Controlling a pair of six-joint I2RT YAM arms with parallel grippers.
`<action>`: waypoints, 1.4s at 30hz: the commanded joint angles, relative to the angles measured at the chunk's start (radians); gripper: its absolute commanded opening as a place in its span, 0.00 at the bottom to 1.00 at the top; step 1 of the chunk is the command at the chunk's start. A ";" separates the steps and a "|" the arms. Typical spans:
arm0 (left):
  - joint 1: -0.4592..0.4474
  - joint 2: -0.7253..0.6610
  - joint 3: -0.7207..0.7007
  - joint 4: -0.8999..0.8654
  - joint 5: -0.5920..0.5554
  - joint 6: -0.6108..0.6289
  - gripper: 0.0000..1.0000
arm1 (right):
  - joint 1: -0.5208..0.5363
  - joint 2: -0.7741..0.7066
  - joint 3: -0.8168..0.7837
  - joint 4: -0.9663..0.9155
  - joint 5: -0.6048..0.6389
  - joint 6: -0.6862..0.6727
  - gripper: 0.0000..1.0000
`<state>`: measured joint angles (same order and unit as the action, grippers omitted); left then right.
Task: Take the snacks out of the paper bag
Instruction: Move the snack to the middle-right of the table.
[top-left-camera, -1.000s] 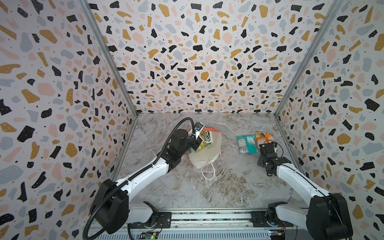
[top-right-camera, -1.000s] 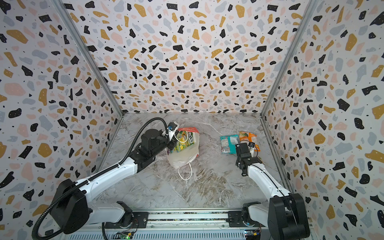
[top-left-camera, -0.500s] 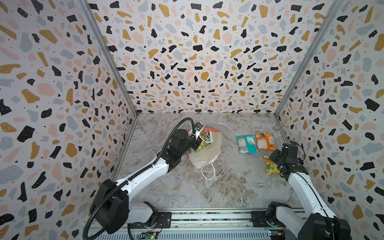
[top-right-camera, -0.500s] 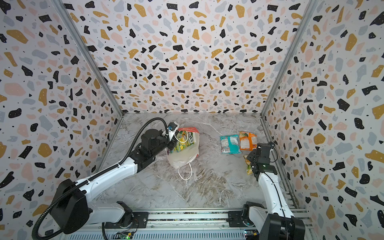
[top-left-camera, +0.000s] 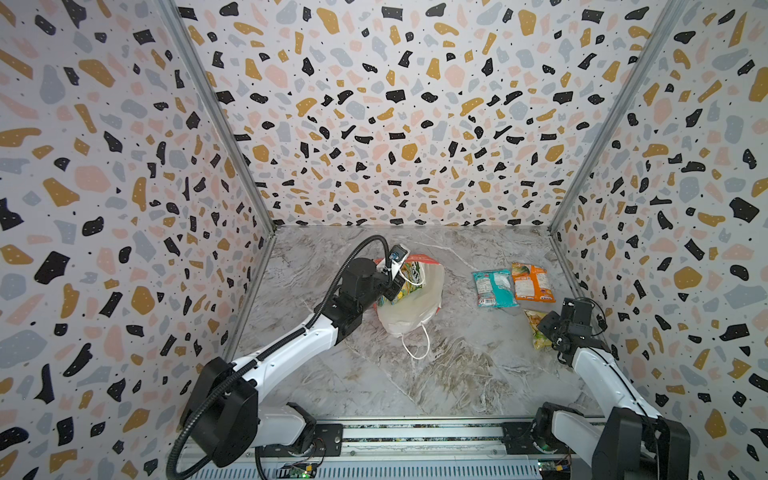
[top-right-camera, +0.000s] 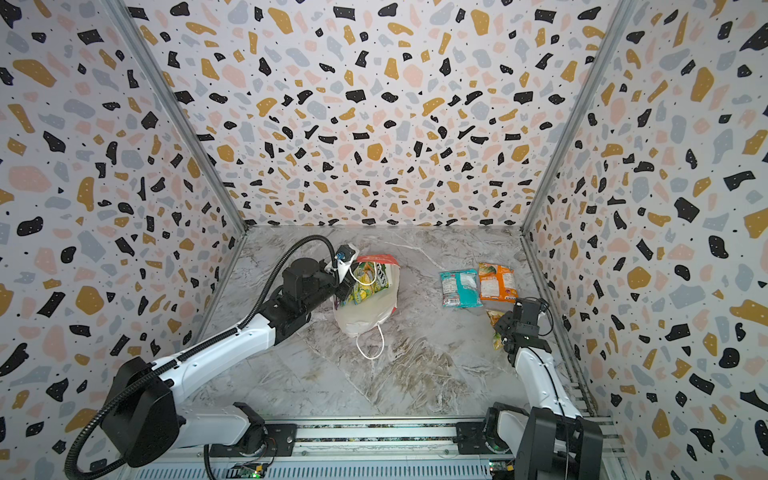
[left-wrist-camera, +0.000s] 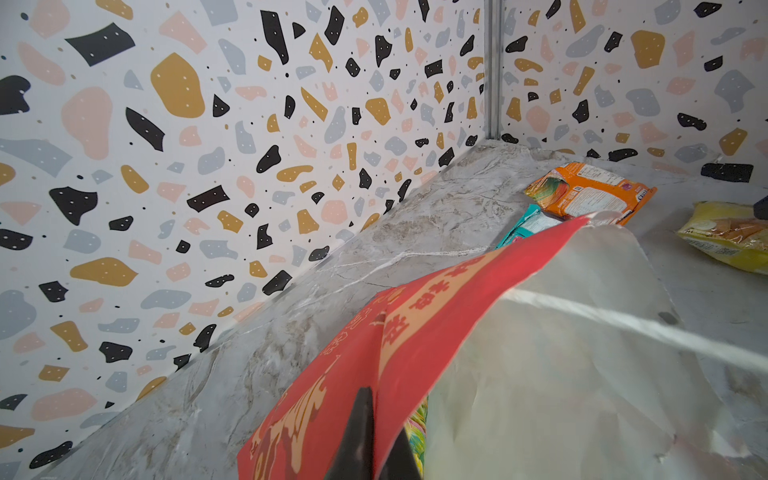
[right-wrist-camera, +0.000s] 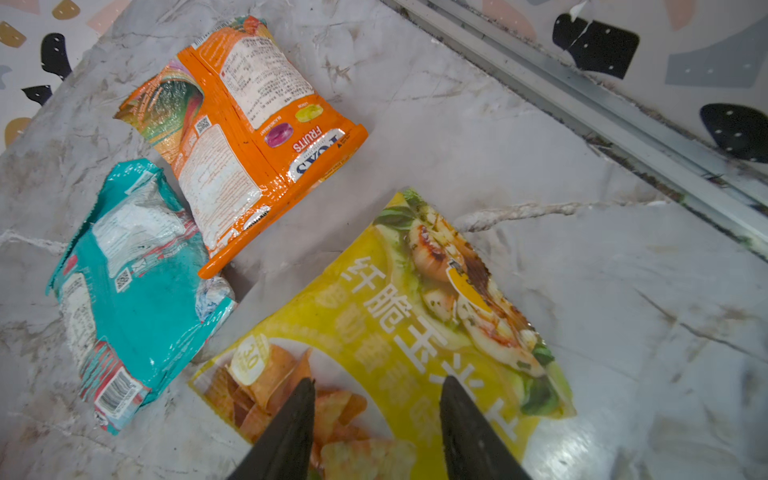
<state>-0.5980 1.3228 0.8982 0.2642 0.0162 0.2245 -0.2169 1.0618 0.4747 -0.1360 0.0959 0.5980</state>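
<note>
Right wrist view shows the right jaws apart, poised over one end of the yellow packet (right-wrist-camera: 395, 324). It lies flat on the tabletop (right-wrist-camera: 623, 332) beside the teal packet (right-wrist-camera: 137, 299) and the orange packet (right-wrist-camera: 241, 137), and I see nothing gripped. In both top views these three sit at about three o'clock from the paper bag (top-left-camera: 409, 307). More snacks (top-left-camera: 405, 286), a green-yellow packet (top-right-camera: 363, 286) among them, show in the bag's mouth. I judge the packets light, crinkly and slick, puffy in the middle, so I would pinch a flat sealed edge. The bag looks thin and floppy. The left jaws are clamped on its red rim, with the left arm (top-left-camera: 291, 349) stretched well above the tabletop toward two o'clock. The right arm (top-left-camera: 598, 370) reaches toward eleven o'clock, wrist tipped down.
</note>
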 joint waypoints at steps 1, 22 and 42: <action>-0.003 0.007 0.001 0.040 0.000 0.010 0.00 | -0.004 0.006 -0.020 0.045 -0.019 -0.001 0.50; -0.003 -0.005 -0.002 0.043 0.018 0.000 0.00 | 0.013 0.122 -0.015 0.158 -0.002 0.033 0.48; -0.003 -0.006 0.003 0.038 0.017 -0.002 0.00 | 0.041 0.075 0.180 0.055 0.008 0.072 0.53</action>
<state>-0.5980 1.3251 0.8982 0.2665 0.0216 0.2241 -0.1791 1.2091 0.5991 -0.0189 0.1032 0.6613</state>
